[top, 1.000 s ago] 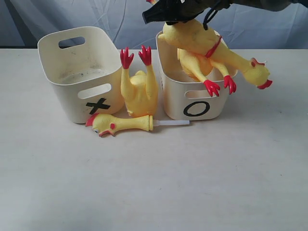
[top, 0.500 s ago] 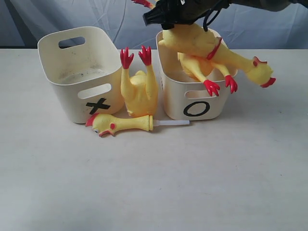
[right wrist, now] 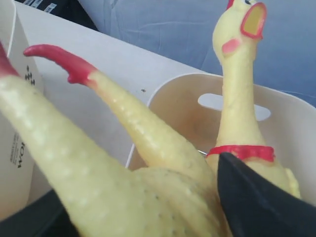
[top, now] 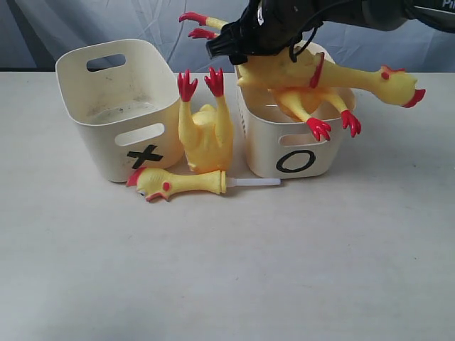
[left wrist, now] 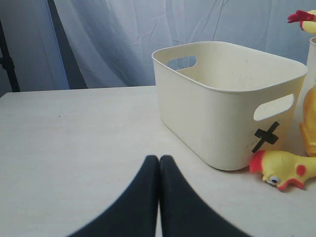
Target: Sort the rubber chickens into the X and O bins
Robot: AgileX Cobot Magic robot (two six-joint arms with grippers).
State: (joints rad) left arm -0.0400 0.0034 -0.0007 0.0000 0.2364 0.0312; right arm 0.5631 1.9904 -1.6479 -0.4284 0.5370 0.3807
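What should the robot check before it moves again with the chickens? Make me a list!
1. Whole chicken over the O bin: ok. It lies across the rim, with its head sticking out past one side.
2. Right hand has let go: cannot tell. Its fingers sit on either side of the chicken's body.
3. X bin has room: ok. No chicken shows inside.
4. Headless body and head piece sorted: not ok. Both are outside the bins, on the table.
5. Left hand free: ok. It is shut and holds nothing.
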